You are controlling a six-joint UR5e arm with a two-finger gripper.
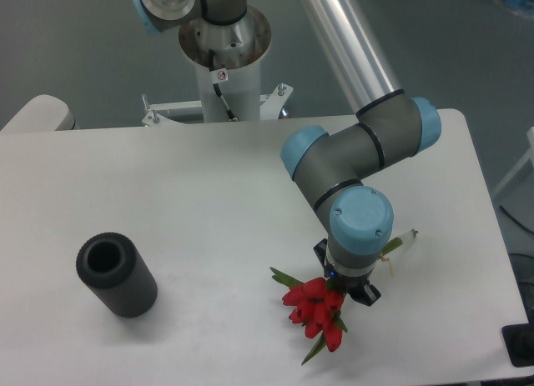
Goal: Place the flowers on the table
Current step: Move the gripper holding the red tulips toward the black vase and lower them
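The flowers (pixel 315 309) are a small bunch of red blooms with green leaves, at the front right of the white table (pixel 209 194). Their thin stems run up and to the right, and the pale stem end (pixel 405 234) shows beyond the arm. My gripper (pixel 345 279) points straight down over the stems just behind the blooms. Its black jaws stick out on either side of the stems. The blue-capped wrist (pixel 360 223) hides the fingertips, so I cannot tell whether they are closed on the stems. I cannot tell whether the blooms rest on the tabletop or hang just above it.
A black ribbed cylinder (pixel 117 276) stands upright at the front left of the table, its open end facing up. The arm's base column (pixel 224 57) stands behind the far edge. The table's right edge (pixel 492 261) is well to the right of the flowers.
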